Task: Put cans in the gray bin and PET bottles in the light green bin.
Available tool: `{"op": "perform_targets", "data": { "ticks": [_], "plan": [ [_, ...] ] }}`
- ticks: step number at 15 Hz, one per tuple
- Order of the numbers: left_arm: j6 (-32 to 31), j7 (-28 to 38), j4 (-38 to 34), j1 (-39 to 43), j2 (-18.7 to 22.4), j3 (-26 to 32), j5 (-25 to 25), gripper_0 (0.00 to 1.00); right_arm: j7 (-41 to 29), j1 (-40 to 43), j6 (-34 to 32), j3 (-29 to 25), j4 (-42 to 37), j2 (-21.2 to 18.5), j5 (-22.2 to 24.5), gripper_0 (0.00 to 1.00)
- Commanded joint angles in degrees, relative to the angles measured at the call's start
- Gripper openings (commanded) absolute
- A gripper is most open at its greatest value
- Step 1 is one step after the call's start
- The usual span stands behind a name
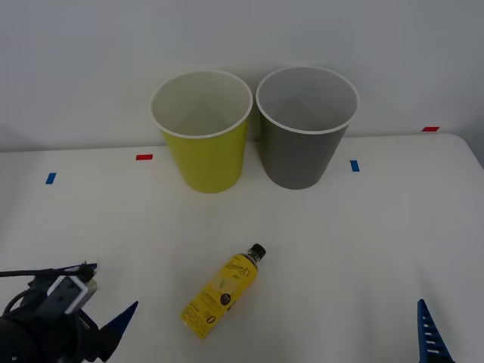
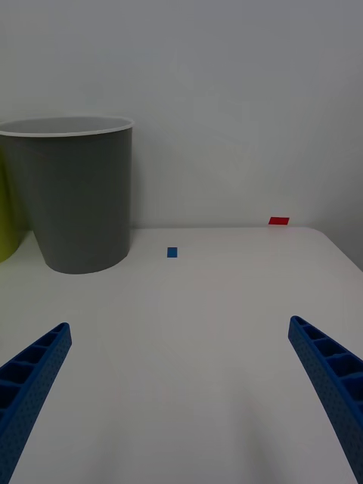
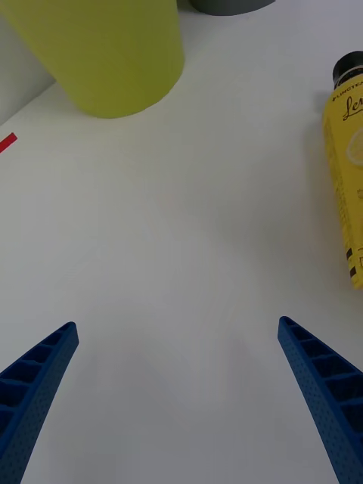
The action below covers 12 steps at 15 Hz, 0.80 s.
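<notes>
Between my left gripper's (image 3: pixel 178 401) blue ribbed fingers (image 3: pixel 38 378), spread wide apart, lies nothing but bare white table (image 1: pixel 363 249); that gripper hangs low at the near left corner, and the PET bottle (image 1: pixel 224 290) lies on its side just beside it toward the middle, black cap aimed at the bins and yellow label up. My right gripper (image 2: pixel 181 393) waits at the near right corner, its fingers also parted and holding nothing, well apart from the bottle. Farther back the light green bin (image 1: pixel 203 132) stands upright on the left and the gray bin (image 1: pixel 305 128) on the right, touching or nearly so at their rims, both showing pale bare insides. I judge the pick has not begun, so the risks lie ahead: a round bottle lying flat may roll off if one finger meets it before the other, and a pinch near the tapered cap end could let it slip free during the lift. With the two bins so close together, a careless release near the shared rims might drop it into the gray one, or tip a light bin. Small red (image 1: pixel 144 157) and blue tape marks (image 1: pixel 354 165) dot the tabletop, and a plain pale wall (image 1: pixel 242 30) rises behind.
</notes>
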Motion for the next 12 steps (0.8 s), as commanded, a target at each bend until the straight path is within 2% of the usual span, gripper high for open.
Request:
{"op": "perform_targets", "data": {
  "ticks": [1, 9, 10, 12],
  "plan": [
    [4.8, 0.4, -1.9, -3.5, 2.4, 0.3, 5.9, 0.91, 0.0, 0.0, 0.0, 0.0, 0.0, 0.0, 0.0, 1.00],
    [22.0, 0.6, -5.5, -15.9, 4.5, -0.4, 20.7, 0.91, 0.0, 0.0, 0.0, 0.0, 0.0, 0.0, 0.0, 1.00],
    [23.1, 0.4, -5.7, -17.6, 4.5, -1.3, 21.3, 0.93, 0.0, 0.0, 0.0, 0.0, 0.0, 0.0, 0.0, 1.00],
    [26.6, 0.4, -5.6, -22.1, 4.5, -4.7, 19.1, 0.97, 0.0, 0.0, 0.0, 0.0, 0.0, 0.0, 0.0, 1.00]
  ]
}}
